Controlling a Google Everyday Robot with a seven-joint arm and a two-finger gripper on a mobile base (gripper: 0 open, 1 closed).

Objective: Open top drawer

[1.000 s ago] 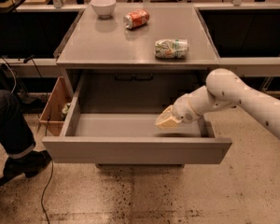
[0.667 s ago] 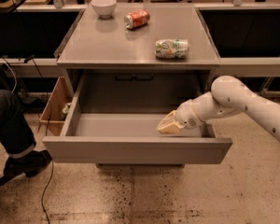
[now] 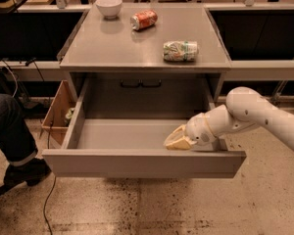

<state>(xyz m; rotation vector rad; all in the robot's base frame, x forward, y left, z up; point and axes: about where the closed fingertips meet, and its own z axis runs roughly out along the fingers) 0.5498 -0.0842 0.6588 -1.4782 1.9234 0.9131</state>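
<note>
We see the top drawer [image 3: 137,164] standing wide open, drawn out toward us from under a grey work cabinet [image 3: 137,43]. It is a broad, shallow grey tray with a plain front panel that has no handle. The front panel hangs out over the speckled floor [image 3: 137,204].

Inside the drawer, at its front right corner, sits the robot's cream-coloured gripper [image 3: 175,142]. It lies low over the tray floor, just behind the front panel and near the right side wall. The gripper is closed, and we cannot make out anything held in it. The white arm [image 3: 255,114] reaches in from the right edge of the view, crossing above the drawer's right wall.

On the back wall of the cabinet opening, above the tray, we see two small dark loops [image 3: 141,84] side by side.

On the cabinet top there are three things, well apart from one another. A white bowl [image 3: 109,6] stands at the back left. An orange can [image 3: 144,19] lies on its side near the back middle. A crumpled pale can [image 3: 180,51] lies on its side toward the front right.

To the left of the drawer, an open cardboard box [image 3: 56,112] stands on the floor beside the cabinet. Further left we see a seated person's leg [image 3: 10,126] in dark jeans and a black shoe [image 3: 27,170]. A thin dark cable [image 3: 48,199] trails across the floor beside the shoe.
</note>
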